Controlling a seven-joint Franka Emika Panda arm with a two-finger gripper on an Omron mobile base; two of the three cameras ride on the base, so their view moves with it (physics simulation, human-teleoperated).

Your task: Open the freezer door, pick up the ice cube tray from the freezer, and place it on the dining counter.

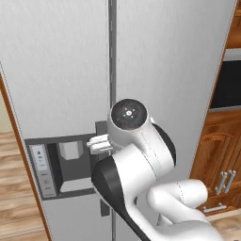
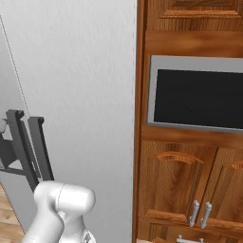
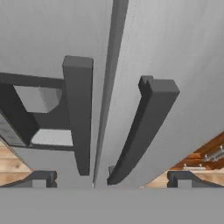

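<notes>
The freezer door (image 1: pixel 56 70) is the brushed-silver left door with the recessed dispenser panel (image 1: pixel 61 164), and it stands shut against the plain right door (image 1: pixel 164 70). In the hand view its dark grey vertical handle (image 3: pixel 78 118) is left of the seam, and the other door's handle (image 3: pixel 144 131) is right of it. My gripper (image 3: pixel 111 181) is open, close in front of both handles and centred roughly on the seam, holding nothing. In the left base view the gripper (image 1: pixel 95 144) sits by the freezer handle at dispenser height. The ice cube tray is hidden behind the shut door. The dining counter is out of view.
Wooden cabinets (image 2: pixel 190 180) with metal pulls stand right of the fridge, with a dark built-in oven window (image 2: pixel 197 92) above them. My own white arm (image 1: pixel 141 160) fills the space in front of the doors. Wood floor (image 1: pixel 14 188) shows at lower left.
</notes>
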